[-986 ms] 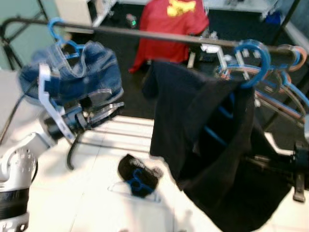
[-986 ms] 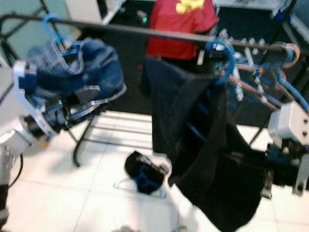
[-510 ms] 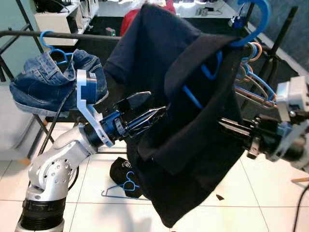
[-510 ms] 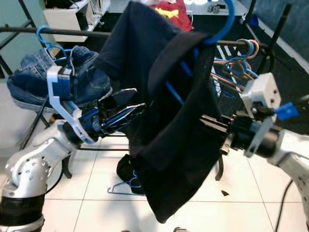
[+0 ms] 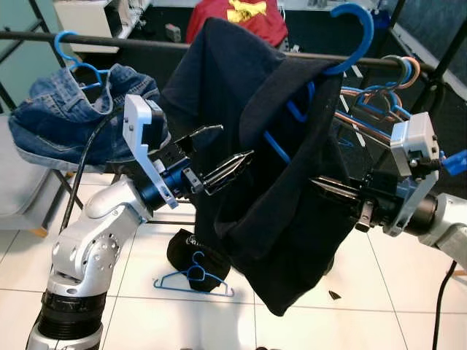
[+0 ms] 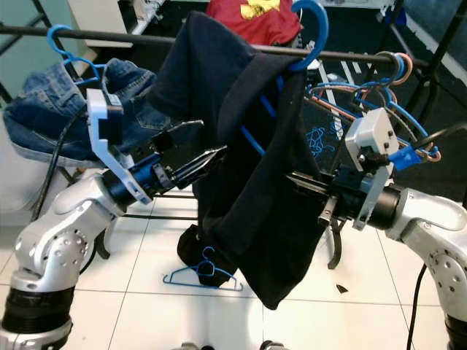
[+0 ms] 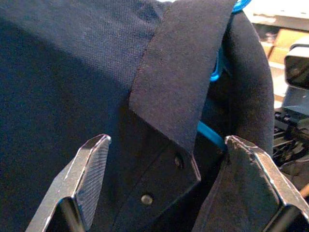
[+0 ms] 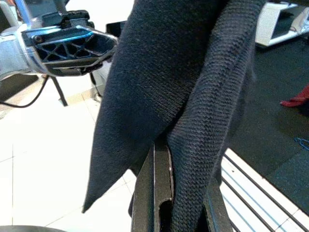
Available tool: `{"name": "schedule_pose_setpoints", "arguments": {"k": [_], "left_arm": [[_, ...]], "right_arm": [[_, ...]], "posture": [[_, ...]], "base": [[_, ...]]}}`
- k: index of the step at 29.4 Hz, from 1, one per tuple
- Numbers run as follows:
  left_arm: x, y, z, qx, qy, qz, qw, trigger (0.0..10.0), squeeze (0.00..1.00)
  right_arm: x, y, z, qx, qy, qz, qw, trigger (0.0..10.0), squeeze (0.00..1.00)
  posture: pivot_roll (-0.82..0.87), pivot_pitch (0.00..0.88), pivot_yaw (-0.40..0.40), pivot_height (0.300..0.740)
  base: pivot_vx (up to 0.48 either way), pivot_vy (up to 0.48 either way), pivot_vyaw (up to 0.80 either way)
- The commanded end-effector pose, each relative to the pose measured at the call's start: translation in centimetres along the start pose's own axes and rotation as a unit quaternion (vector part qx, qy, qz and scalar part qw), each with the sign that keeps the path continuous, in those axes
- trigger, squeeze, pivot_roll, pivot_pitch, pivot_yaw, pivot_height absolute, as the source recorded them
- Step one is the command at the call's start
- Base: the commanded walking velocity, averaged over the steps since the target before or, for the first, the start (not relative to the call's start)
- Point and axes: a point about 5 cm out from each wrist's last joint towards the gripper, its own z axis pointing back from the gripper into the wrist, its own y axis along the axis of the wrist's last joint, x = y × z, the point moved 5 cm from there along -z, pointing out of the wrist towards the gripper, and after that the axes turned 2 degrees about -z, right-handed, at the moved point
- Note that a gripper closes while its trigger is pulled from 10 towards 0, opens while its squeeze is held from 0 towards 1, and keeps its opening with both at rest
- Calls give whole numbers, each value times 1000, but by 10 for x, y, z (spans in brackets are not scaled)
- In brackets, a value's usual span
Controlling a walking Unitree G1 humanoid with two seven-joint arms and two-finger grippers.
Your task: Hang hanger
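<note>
A blue hanger (image 5: 355, 33) carries a dark navy polo shirt (image 5: 248, 131). Its hook stands at the black rail (image 5: 146, 44); I cannot tell whether it rests on it. My right gripper (image 5: 321, 186) reaches into the shirt's folds from the right and is shut on the hanger under the cloth; its shut fingers (image 8: 161, 193) show beneath the fabric. My left gripper (image 5: 226, 149) is open at the shirt's left side. Its fingers (image 7: 91, 164) stand on either side of the collar and button placket (image 7: 174, 150) without touching them.
Blue jeans (image 5: 66, 120) hang on a blue hanger at the rail's left end. Several bare hangers (image 5: 394, 109) crowd the rail's right end. On the white tiles below lie a blue hanger (image 5: 193, 275) and a dark garment (image 5: 186, 251). A red shirt (image 5: 241, 14) lies behind the rail.
The camera has shifted. My left gripper has come from beside the jeans to the shirt and its fingers stand wider apart. The right gripper still holds the hanger with the shirt.
</note>
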Motion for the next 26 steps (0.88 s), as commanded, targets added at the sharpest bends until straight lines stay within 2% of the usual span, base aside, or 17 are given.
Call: {"name": "schedule_pose_setpoints", "arguments": {"k": [1,5,13,19,24,25,26], "left_arm": [[4,1,0,0,-1,-12,1000,10000,0],[4,-3,-5,0,20,-20,1000,10000,0],[2,-7,-10,-5,45,-33,998,10000,0],[-14,-9,-12,-13,98,-72,993,10000,0],[-18,-9,-11,-15,111,-79,991,10000,0],[-28,-14,-9,-37,135,-105,985,2078,0],[-39,-18,-5,-58,162,-133,976,0,0]], "right_arm": [[-9,10,-4,18,22,19,999,0,0],[-17,11,-10,20,43,17,999,0,0],[-22,12,-14,21,60,17,998,0,0],[-29,14,-19,23,79,16,997,0,0],[-30,15,-19,23,81,15,996,0,0],[-30,15,-19,23,82,15,996,0,0],[-31,14,-19,23,83,13,996,0,0]], "posture": [[-54,183,-5,740],[-56,184,-7,740],[-58,185,-6,740],[-57,186,-8,740],[-57,187,-8,740],[-57,187,-9,740],[-57,186,-9,740]], "base": [[0,0,0],[0,0,0],[0,0,0],[0,0,0],[0,0,0],[0,0,0],[0,0,0]]}}
